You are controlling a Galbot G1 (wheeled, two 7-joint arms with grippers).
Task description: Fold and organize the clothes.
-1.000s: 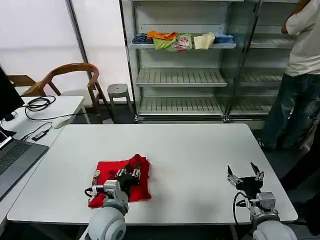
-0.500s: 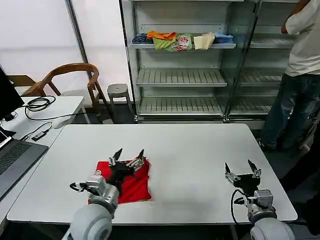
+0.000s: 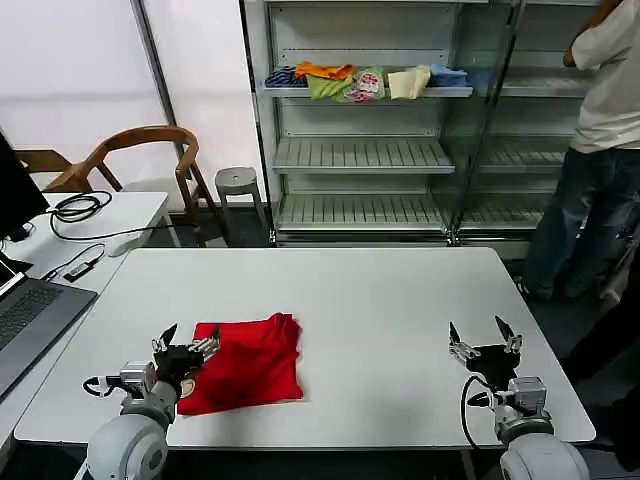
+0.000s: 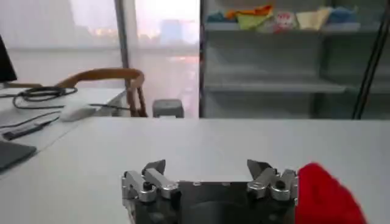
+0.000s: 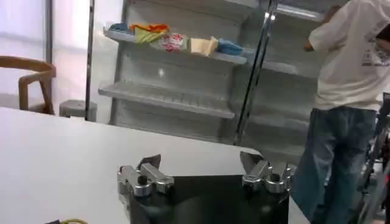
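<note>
The red T-shirt (image 3: 250,365) lies folded into a rough square on the white table (image 3: 380,300), near the front left. A corner of the red T-shirt (image 4: 323,195) bulges up beside the left gripper in the left wrist view. My left gripper (image 3: 185,346) hovers open just off the shirt's left edge, with nothing between its fingers; the left gripper (image 4: 208,168) has bare table ahead of it. My right gripper (image 3: 483,338) stands open and empty near the front right of the table, far from the shirt. In its own view the right gripper (image 5: 200,163) faces the shelves.
A metal shelf rack (image 3: 360,150) behind the table holds several small folded garments (image 3: 365,80). A side desk (image 3: 70,230) with cables and a laptop (image 3: 30,320) stands at the left, with a wooden chair (image 3: 150,165) behind it. A person (image 3: 590,150) stands at the rack on the right.
My left gripper drew back to the left off the cloth. The shirt now lies flat and uncovered. The right gripper barely moved.
</note>
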